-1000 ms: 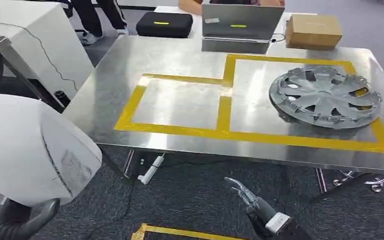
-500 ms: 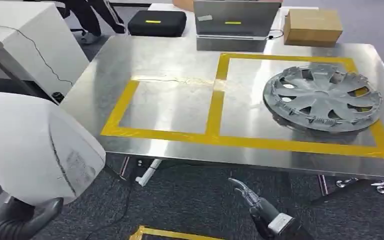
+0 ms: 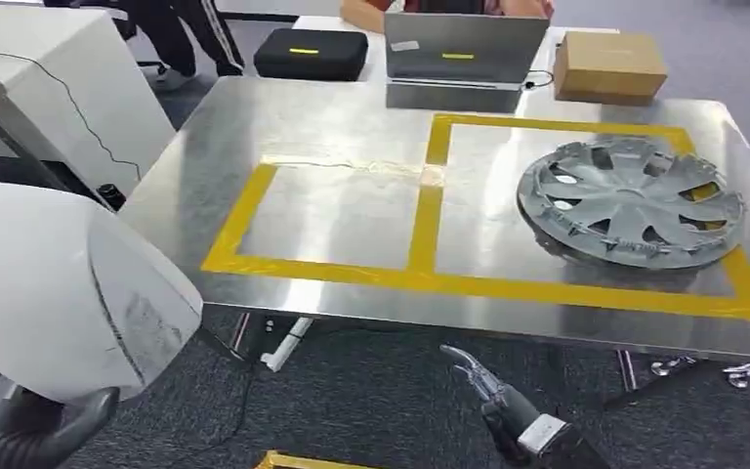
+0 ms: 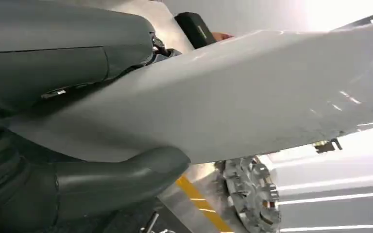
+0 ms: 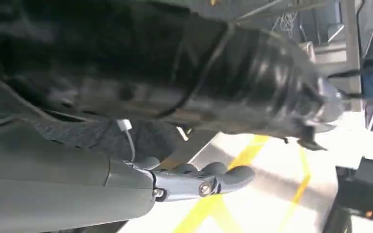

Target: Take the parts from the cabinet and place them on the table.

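Observation:
My left hand (image 3: 31,430) grips a large white curved panel (image 3: 59,283) from below, low at the left, in front of the steel table (image 3: 332,117). In the left wrist view the thumb (image 4: 107,182) lies under the panel (image 4: 252,97). A grey wheel cover (image 3: 635,200) lies in the right yellow-taped square on the table, also seen past the panel (image 4: 250,194). The left taped square (image 3: 347,210) is bare steel. My right hand (image 3: 488,391) hangs below the table's front edge, fingers stretched out (image 5: 194,182) and holding nothing.
Along the table's far edge stand a black case (image 3: 311,51), a grey laptop (image 3: 464,49) and a cardboard box (image 3: 610,63). A white desk (image 3: 49,78) stands at the left, with a person's legs (image 3: 181,34) behind it. Yellow tape (image 3: 303,461) marks the carpet.
The whole picture has shifted a little, so the camera moved. The left hand keeps hold of the white panel and the right hand hangs as before.

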Robot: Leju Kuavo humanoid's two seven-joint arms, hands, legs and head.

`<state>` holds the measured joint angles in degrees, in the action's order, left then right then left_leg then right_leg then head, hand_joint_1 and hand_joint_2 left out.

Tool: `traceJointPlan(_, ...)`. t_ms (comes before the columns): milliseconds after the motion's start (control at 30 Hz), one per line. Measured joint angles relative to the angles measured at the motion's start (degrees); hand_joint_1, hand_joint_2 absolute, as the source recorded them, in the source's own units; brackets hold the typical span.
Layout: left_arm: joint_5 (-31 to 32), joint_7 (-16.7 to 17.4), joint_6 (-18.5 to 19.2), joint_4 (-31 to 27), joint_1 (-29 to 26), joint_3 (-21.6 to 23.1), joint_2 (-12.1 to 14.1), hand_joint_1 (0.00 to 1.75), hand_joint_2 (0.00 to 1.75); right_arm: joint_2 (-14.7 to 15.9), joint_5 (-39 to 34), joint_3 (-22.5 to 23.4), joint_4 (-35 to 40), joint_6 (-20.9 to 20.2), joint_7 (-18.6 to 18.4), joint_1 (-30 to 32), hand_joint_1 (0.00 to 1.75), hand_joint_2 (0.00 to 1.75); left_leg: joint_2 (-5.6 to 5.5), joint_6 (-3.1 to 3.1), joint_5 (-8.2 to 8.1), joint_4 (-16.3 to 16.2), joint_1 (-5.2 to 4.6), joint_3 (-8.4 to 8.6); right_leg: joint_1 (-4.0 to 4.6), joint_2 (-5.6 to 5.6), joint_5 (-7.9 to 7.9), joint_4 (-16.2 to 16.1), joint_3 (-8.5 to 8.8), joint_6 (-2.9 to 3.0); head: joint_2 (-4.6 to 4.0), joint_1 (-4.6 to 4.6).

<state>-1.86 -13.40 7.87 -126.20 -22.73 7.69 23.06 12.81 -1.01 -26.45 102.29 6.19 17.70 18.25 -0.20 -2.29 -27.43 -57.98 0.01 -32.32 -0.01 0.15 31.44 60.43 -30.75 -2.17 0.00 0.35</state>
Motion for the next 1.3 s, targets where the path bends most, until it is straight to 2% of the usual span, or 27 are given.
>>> traceJointPlan(33,0.0,0.0,0.0,0.0,0.0,0.0,0.0,1.75,1.75,0.0,0.0,-0.1,0.1,0.0,0.1,-0.2,0.0,0.0,-0.01,-0.09,0.04,0.0,0.09,-0.03,-0.05,0.01,1.85,2.2,-1.05,-0.25,0.02,0.39)
traceJointPlan(133,0.0,0.0,0.0,0.0,0.0,0.1,-0.1,1.75,1.75,0.0,0.0,0.0,0.0,0.0,0.0,0.0,0.0,0.0,0.02,-0.1,0.02,-0.1,0.08,-0.46,-0.37,0.02,7.32,13.2,-6.85,-1.16,0.02,0.57)
traceJointPlan(167,0.0,0.0,0.0,0.0,-0.1,0.1,-0.1,1.75,1.75,0.0,0.0,0.0,-0.1,0.0,0.0,0.0,0.0,0.0,0.03,-0.1,0.02,-0.1,0.09,-0.46,-0.38,0.0,7.17,14.1,-7.53,-1.27,0.0,0.59)
traceJointPlan(200,0.0,0.0,0.0,0.0,0.0,0.1,-0.1,1.75,1.75,0.0,0.0,0.0,-0.1,0.0,0.0,0.0,0.0,0.0,0.03,-0.04,-0.03,-0.1,0.13,-0.38,-0.48,-0.02,5.47,12.2,-6.87,-1.15,0.0,0.57)
traceJointPlan(267,0.0,0.0,0.0,0.0,0.0,0.1,-0.2,1.75,1.75,0.0,0.0,0.0,-0.1,0.0,0.0,0.0,0.0,0.0,0.02,0.27,-0.23,-0.2,0.27,-0.14,-0.7,-0.06,-0.04,2.9,-2.73,-1.14,0.0,0.57)
traceJointPlan(300,0.0,0.0,0.0,0.0,0.0,0.1,-0.2,1.75,1.75,0.0,0.0,0.0,-0.1,0.0,0.0,0.0,0.0,0.0,0.01,0.55,-0.4,-0.4,0.37,-0.08,-0.8,-0.06,-1.75,-1.6,-0.87,-1.11,0.0,0.61)
traceJointPlan(333,0.0,0.0,0.0,0.0,0.0,0.1,-0.2,1.75,1.75,0.0,0.0,-0.1,-0.2,0.0,0.0,-0.1,0.0,0.0,-0.03,0.95,-0.33,-0.6,0.23,-0.1,-0.44,0.04,-0.03,-1.9,-1.05,-0.84,0.0,0.56)
traceJointPlan(367,0.0,0.0,0.0,0.0,0.0,0.2,-0.2,1.75,1.75,0.0,0.0,0.0,-0.1,0.0,0.0,-0.2,0.0,0.0,-0.11,1.33,-0.4,-0.7,0.11,-0.52,-0.37,-0.2,0.56,-2.0,-1.09,0.36,0.02,0.66)
traceJointPlan(400,0.0,0.0,0.0,0.0,0.0,0.2,-0.1,1.75,1.75,0.0,0.0,0.0,-0.1,0.0,0.0,0.0,0.0,0.0,-0.09,1.7,-0.5,-0.6,0.09,-0.43,-0.33,-0.11,-1.03,-2.0,-0.56,0.94,0.02,0.46)
traceJointPlan(433,0.0,0.0,0.0,0.0,-0.1,0.2,-0.1,1.75,1.75,0.0,0.0,0.0,-0.1,0.0,0.0,0.1,0.0,0.0,-0.13,2.09,-0.16,-1.1,0.04,-0.23,-0.34,-0.16,-1.04,-2.0,-1.03,1.36,0.0,0.35)
traceJointPlan(500,0.0,0.0,0.0,0.0,0.0,0.2,0.0,1.75,1.75,0.0,0.0,0.0,-0.1,0.0,0.0,0.0,0.0,0.0,-0.09,2.46,-0.91,-1.9,0.23,-0.37,-0.69,-0.28,-1.42,-2.2,0.04,1.97,0.02,0.39)
traceJointPlan(533,0.0,0.0,0.0,0.0,0.1,0.2,0.0,1.75,1.75,0.0,0.0,0.0,-0.1,0.0,0.0,0.0,0.0,0.0,-0.04,2.8,-2.57,-4.0,0.25,-1.25,-0.7,-0.25,-1.46,-2.2,0.15,2.08,0.0,0.07)
traceJointPlan(600,0.0,0.0,0.0,0.0,0.0,0.2,0.0,1.75,1.75,0.0,0.0,0.0,-0.1,0.0,0.0,0.0,0.0,0.0,-0.04,3.23,-6.99,-12.2,0.39,-5.01,-0.61,-0.29,-1.42,-2.2,0.09,2.25,0.0,0.04)
traceJointPlan(633,0.0,0.0,0.0,0.1,0.0,0.2,0.0,1.75,1.75,0.0,0.0,0.0,-0.1,0.0,0.0,0.0,0.0,0.0,-0.04,3.32,-8.56,-16.1,0.4,-6.85,-0.53,-0.31,-1.37,-2.1,0.08,2.31,0.0,0.09)
traceJointPlan(667,0.0,0.0,0.0,0.1,0.0,0.3,0.0,1.75,1.75,0.0,0.0,0.0,-0.1,0.0,0.0,0.0,0.0,0.0,-0.04,3.26,-8.82,-17.6,0.39,-7.71,-0.48,-0.32,-1.31,-2.1,0.11,2.4,0.0,0.04)
traceJointPlan(733,0.0,0.0,0.0,0.2,0.0,0.3,0.0,1.75,1.75,0.0,0.0,0.0,-0.1,0.0,0.0,-0.1,0.0,0.0,-0.04,2.84,-5.7,-13.9,0.36,-6.27,-0.32,-0.24,-1.15,-2.1,0.34,2.46,0.0,0.02)
traceJointPlan(800,0.0,0.0,0.0,0.2,0.0,0.3,0.0,1.75,1.75,0.0,0.0,0.0,-0.1,0.0,0.0,0.0,0.0,0.0,-0.04,1.7,-0.02,-4.3,0.07,-2.16,-0.14,-0.17,-0.93,-2.2,0.8,2.42,0.0,0.04)
traceJointPlan(833,0.0,0.0,0.0,0.2,0.1,0.3,0.0,1.75,1.75,0.0,0.0,0.0,-0.1,0.0,0.0,-0.1,0.0,0.0,0.02,0.96,0.08,-1.7,-0.16,-1.04,-0.23,-0.2,-0.85,-2.3,0.89,2.38,0.0,0.2)
traceJointPlan(867,0.0,0.0,0.0,0.2,0.0,0.3,0.0,1.75,1.75,0.0,0.0,0.0,-0.1,0.0,0.0,-0.1,0.0,0.0,0.08,0.79,-0.91,-1.2,-0.52,-1.36,-0.16,-0.25,-0.95,-2.4,0.78,2.06,0.0,0.13)
traceJointPlan(967,0.1,0.0,-0.1,0.2,0.0,0.3,0.1,1.75,1.75,0.0,0.0,0.0,-0.1,0.0,0.0,-0.1,0.0,0.0,-0.01,0.45,0.19,0.0,-0.81,-0.93,-0.39,-0.28,-1.7,-2.0,0.86,0.68,0.0,0.0)
traceJointPlan(1000,2.1,1.7,-1.7,0.2,0.2,0.4,0.1,1.75,1.75,0.0,0.0,0.0,-0.1,-0.7,-0.1,-0.2,0.0,0.0,-0.05,0.3,0.41,0.5,-0.41,-0.19,-0.22,-0.28,-1.66,-1.7,0.79,0.5,0.0,0.04)
traceJointPlan(1033,7.2,5.4,-5.5,1.8,2.2,-0.3,0.0,1.75,1.75,0.0,0.0,0.0,-0.1,-1.8,-0.2,-0.3,0.0,0.0,0.1,0.1,0.61,1.0,-0.14,0.2,-0.35,-0.19,-0.55,-0.7,0.14,0.22,0.0,0.02)
traceJointPlan(1100,19.1,15.5,-13.8,9.5,10.3,-4.7,0.1,1.75,1.75,0.0,0.1,-0.2,-0.3,-4.3,-0.7,-2.1,0.0,0.0,-0.24,-0.31,1.05,1.0,-0.03,-0.31,-0.42,-0.1,3.07,5.4,-3.06,-0.09,0.0,0.72)
traceJointPlan(1167,22.2,18.2,-15.1,21.8,17.7,-11.2,1.7,1.75,1.75,0.0,0.3,-0.4,-0.8,-5.9,-1.1,-3.4,0.0,0.0,-0.24,-0.04,1.44,1.0,0.02,-0.98,-0.57,-0.12,6.45,13.0,-7.46,-0.51,0.0,0.79)
traceJointPlan(1200,22.9,18.2,-14.6,26.4,20.1,-13.5,2.5,1.75,1.75,0.0,0.3,-0.4,-1.0,-6.3,-1.1,-3.6,0.0,0.0,-0.12,0.19,1.59,1.0,0.07,-1.17,-0.7,-0.16,6.48,14.0,-8.2,-0.66,0.0,0.79)
traceJointPlan(1233,23.8,18.2,-14.0,30.5,22.3,-15.2,3.4,1.75,1.75,0.0,0.3,-0.4,-1.2,-6.6,-1.2,-3.6,0.0,0.0,0.01,0.35,1.69,1.0,0.16,-1.23,-0.84,-0.23,5.18,12.6,-7.57,-0.84,0.0,0.76)
traceJointPlan(1300,25.8,18.7,-13.2,37.2,25.5,-16.8,4.2,1.75,1.75,0.0,0.3,-0.5,-1.6,-7.1,-1.2,-3.7,0.0,0.0,0.08,0.73,1.72,0.8,0.46,-1.21,-1.09,-0.24,-0.02,4.4,-3.53,-1.08,0.0,0.83)
